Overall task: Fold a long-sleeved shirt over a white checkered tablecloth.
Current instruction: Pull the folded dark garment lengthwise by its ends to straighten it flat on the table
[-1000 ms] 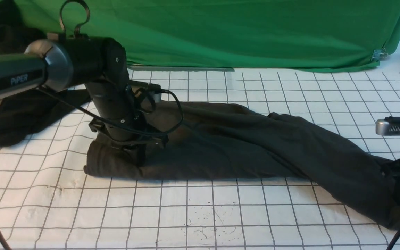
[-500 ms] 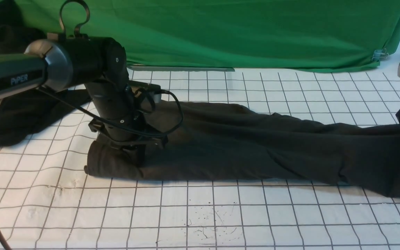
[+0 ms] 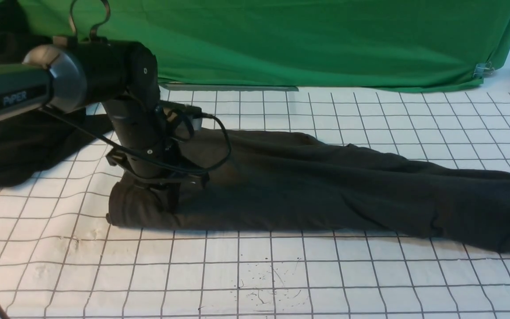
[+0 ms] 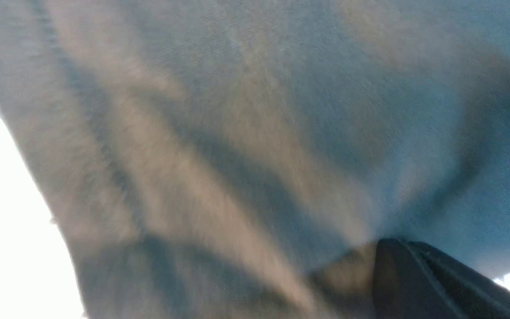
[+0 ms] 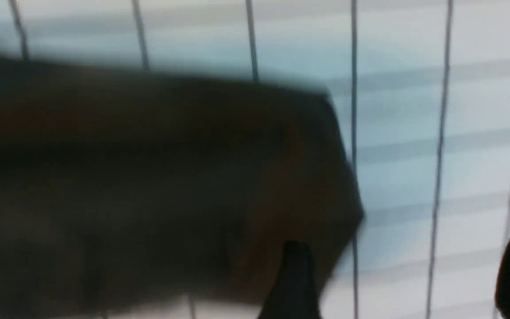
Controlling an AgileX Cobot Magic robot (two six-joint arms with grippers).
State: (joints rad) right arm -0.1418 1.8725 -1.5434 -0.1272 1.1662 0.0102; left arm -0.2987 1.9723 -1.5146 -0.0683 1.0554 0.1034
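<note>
we see that the right gripper [image 5: 405,248] has let go since the earlier frame: its jaws stand wide apart and empty by the right end of the long-sleeved shirt [image 3: 308,186], which now lies flat. the left gripper [image 3: 173,199] stays closed, pinching the shirt's left end. the shirt stretches as a long band across the white checkered tablecloth [image 3: 255,266]. behind the shirt hangs a green backdrop [image 3: 303,40], and to its left we find a black heap of cloth [image 3: 29,146].

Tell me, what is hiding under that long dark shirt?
The shirt lies on the white checkered tablecloth, whose squares show all around it. The part right beneath the shirt is covered, so I cannot tell if anything else is there.
</note>
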